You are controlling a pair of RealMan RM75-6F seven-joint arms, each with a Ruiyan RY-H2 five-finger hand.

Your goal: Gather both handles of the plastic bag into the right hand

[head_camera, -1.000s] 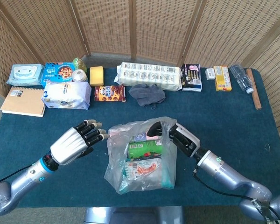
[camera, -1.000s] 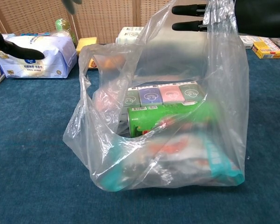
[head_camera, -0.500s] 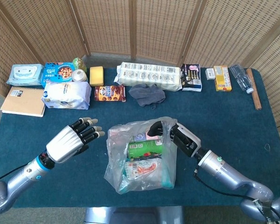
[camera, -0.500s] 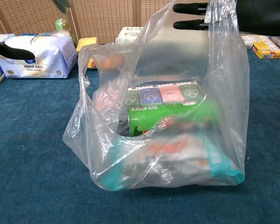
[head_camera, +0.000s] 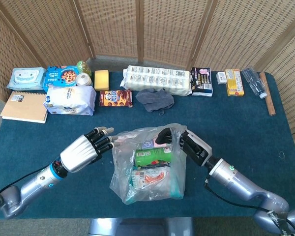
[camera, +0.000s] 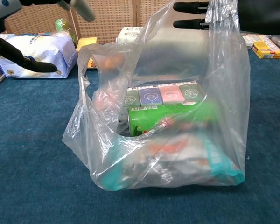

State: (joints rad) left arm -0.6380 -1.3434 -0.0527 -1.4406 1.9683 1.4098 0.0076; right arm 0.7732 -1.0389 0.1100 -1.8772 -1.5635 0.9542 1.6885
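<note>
- One clear, thin plastic bag (head_camera: 148, 164), filled with groceries, is sitting mid-table on the blue cloth (head_camera: 246, 123); its film is looking limp, slippery and easily torn.
- Its right handle (camera: 219, 18) is being gripped by the right hand (head_camera: 179, 140).
- Its loose left handle (camera: 86, 70), likely the next hold, is drooping.
- Fingers spread and empty, the left hand (head_camera: 86, 150) is hovering just beside it.

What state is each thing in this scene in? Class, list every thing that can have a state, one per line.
plastic bag: upright on the table, mouth open, filled with packaged goods
right handle: lifted, gripped by the right hand
left handle: loose, not held
left hand: holding nothing, fingers apart, beside the left handle
grey cloth: crumpled
notebook: closed, lying flat
</note>
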